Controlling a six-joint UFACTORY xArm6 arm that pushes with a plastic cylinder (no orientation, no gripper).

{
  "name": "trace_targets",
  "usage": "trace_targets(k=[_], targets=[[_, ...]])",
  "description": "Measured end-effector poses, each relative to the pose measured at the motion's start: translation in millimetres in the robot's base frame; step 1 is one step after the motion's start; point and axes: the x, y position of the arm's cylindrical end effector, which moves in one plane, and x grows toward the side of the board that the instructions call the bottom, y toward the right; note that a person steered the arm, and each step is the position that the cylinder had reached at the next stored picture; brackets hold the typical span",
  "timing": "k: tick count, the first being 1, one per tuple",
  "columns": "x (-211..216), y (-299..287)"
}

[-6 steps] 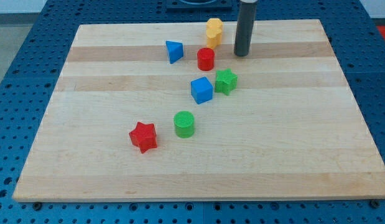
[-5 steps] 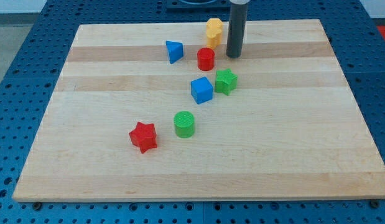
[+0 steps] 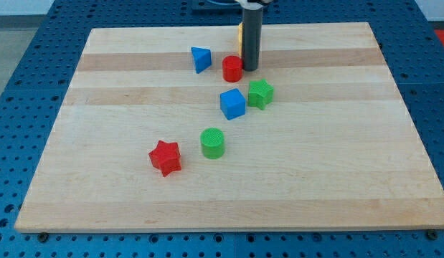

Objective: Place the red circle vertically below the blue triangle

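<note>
The red circle (image 3: 232, 69) stands on the wooden board (image 3: 329, 143) near the view's top centre. The blue triangle (image 3: 200, 59) lies just to its left and slightly higher. My tip (image 3: 249, 68) is at the red circle's right side, touching it or nearly so. The rod rises from there and hides most of the yellow block (image 3: 240, 33) behind it.
A blue cube (image 3: 232, 103) and a green star (image 3: 260, 93) sit just below the red circle. A green cylinder (image 3: 212, 142) and a red star (image 3: 165, 158) lie lower left.
My tip has slid left from right of the yellow block to the red circle's right side. The red circle has shifted slightly left.
</note>
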Motion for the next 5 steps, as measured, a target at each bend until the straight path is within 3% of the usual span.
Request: trace_targets(k=[5], targets=[[0,-65]])
